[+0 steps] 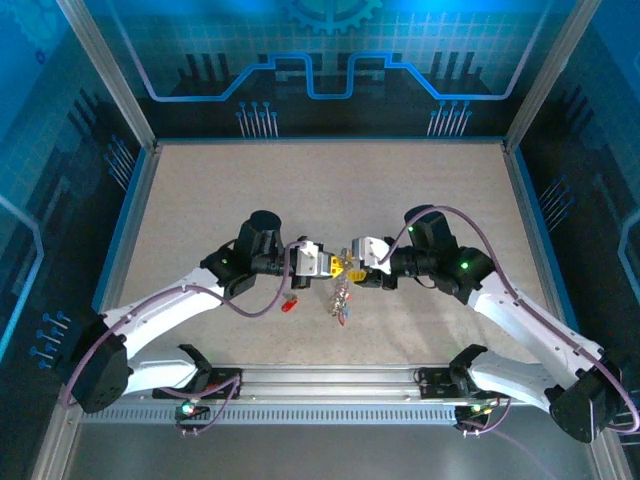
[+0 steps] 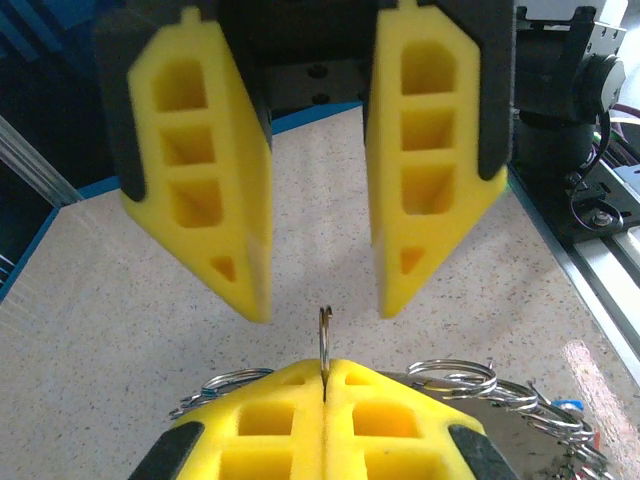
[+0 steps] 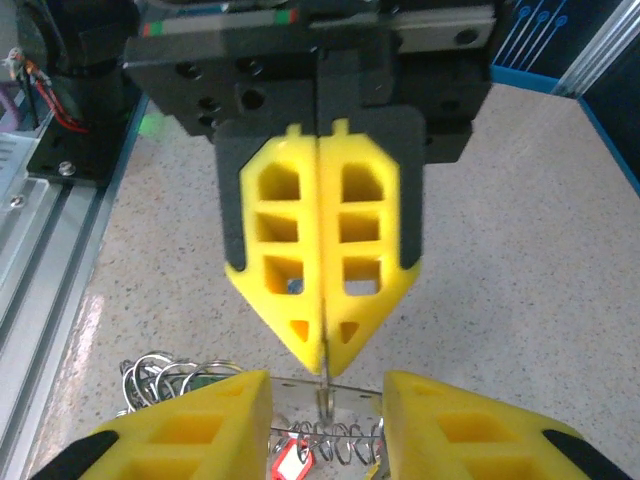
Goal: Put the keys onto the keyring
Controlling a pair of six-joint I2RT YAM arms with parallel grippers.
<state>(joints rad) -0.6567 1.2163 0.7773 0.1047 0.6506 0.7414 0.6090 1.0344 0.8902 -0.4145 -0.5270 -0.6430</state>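
No letters, numbers or brand names can be read. A red tag [image 3: 290, 465], low between the jaws of the right gripper [image 3: 327, 400], has a pale panel too blurred to read. Far beyond the jaws, a wordless gear emblem [image 1: 330, 12] marks the back wall [image 1: 150, 40].

The left gripper [image 2: 325, 372] and right gripper [image 3: 327, 390] have bright yellow fingers [image 2: 425, 170] on black mounts. The keyring [image 2: 325, 335] is shiny silver; the keys [image 1: 342, 299] silver with red tags. The table [image 1: 300, 190] is speckled beige.

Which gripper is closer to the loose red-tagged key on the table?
Left. The left gripper is just beyond and right of the red-tagged key; the right gripper sits farther right.
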